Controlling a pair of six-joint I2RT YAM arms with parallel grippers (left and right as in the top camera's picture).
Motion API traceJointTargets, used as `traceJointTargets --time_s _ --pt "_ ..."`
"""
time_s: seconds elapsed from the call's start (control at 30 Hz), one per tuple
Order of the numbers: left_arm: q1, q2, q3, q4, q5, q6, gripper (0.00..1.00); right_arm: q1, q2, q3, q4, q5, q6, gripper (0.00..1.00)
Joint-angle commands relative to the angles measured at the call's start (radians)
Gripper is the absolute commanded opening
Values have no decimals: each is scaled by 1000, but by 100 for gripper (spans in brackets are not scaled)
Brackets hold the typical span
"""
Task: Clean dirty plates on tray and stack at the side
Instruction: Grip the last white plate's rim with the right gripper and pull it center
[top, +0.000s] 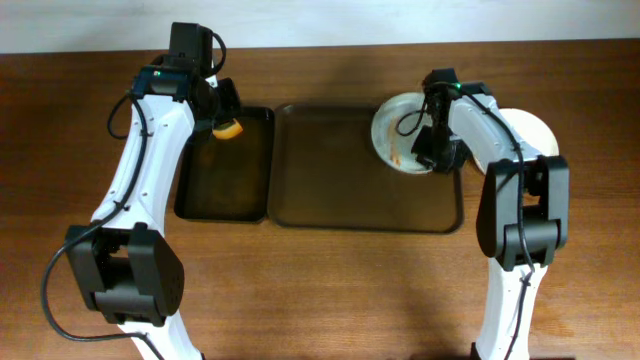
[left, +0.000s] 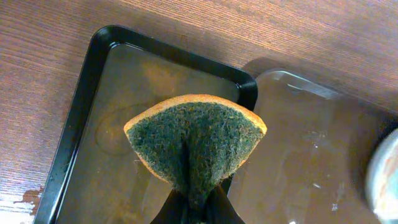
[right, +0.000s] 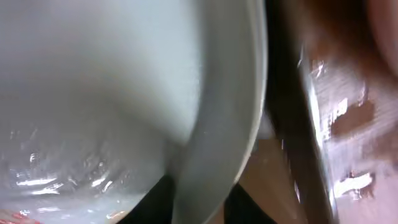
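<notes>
The left gripper (left: 193, 210) is shut tight on a sponge (left: 196, 146). The sponge is folded in the pinch. Its rough green side faces the wrist camera, and it has an orange edge. It hangs in the air over the small black tray (top: 215, 190), which looks shiny and wet inside. This small tray sits just beside the big dark tray (top: 340, 190) on the brown wooden table (top: 330, 290).

The right gripper (top: 437, 150) has hold of a white plate (top: 400, 125) by its rim. In the right wrist view, one dark finger sits on each side of the rim, closed on it. The plate is over the far right corner of the big dark tray and sticks out a bit past the tray's far edge. There is a thin streak of orange sauce (top: 396, 155) on it, near the gripper. I cannot tell if the plate is lifted or resting on the tray.

Another white plate (top: 535, 130) lies on the table just right of the big tray, partly hidden by the right arm
</notes>
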Motion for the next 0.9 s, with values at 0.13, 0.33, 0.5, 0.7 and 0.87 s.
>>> traceJointTargets --time_s 0.13,0.33,0.5,0.7,0.87 --pt "0 7 6 -5 -6 16 0 168 -24 8 -161 -79 -97 24" --pt "0 7 6 -5 -6 16 0 165 -80 155 -107 -79 -499 45" --pt "0 7 6 -2 -6 16 0 140 3 154 98 -80 -678 52" --pt "-11 7 6 6 13 16 0 126 80 148 51 -210 -750 47" --pt "-26 7 6 11 12 16 0 122 105 147 37 -246 -633 4"
